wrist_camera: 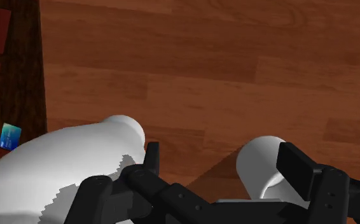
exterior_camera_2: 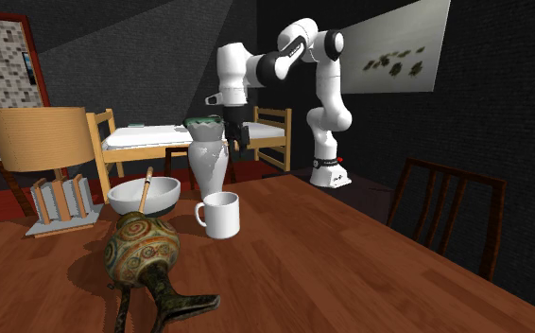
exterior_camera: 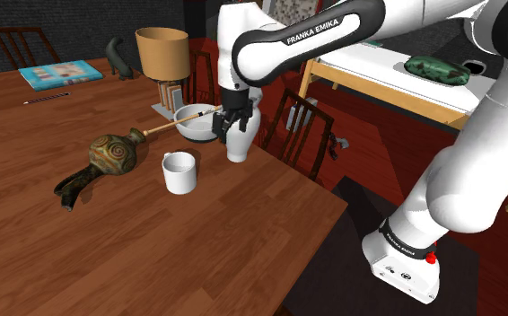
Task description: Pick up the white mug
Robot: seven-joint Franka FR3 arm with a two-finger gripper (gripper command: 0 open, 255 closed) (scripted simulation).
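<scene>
Wrist view: gripper (wrist_camera: 223, 159) spread wide, grasping nothing; white mug (wrist_camera: 261, 167) below, beside one finger.

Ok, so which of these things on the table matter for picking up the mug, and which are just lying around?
For the job: white mug, open pincer.
Lying about: white vase, bowl, wooden spoon, lamp, spiral-patterned vessel, blue book, pencil.

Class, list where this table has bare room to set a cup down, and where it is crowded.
Bare: the table stretch below the mug in the shoulder view, and between pencil and ornament. Crowded: around bowl, vase and lamp.
</scene>
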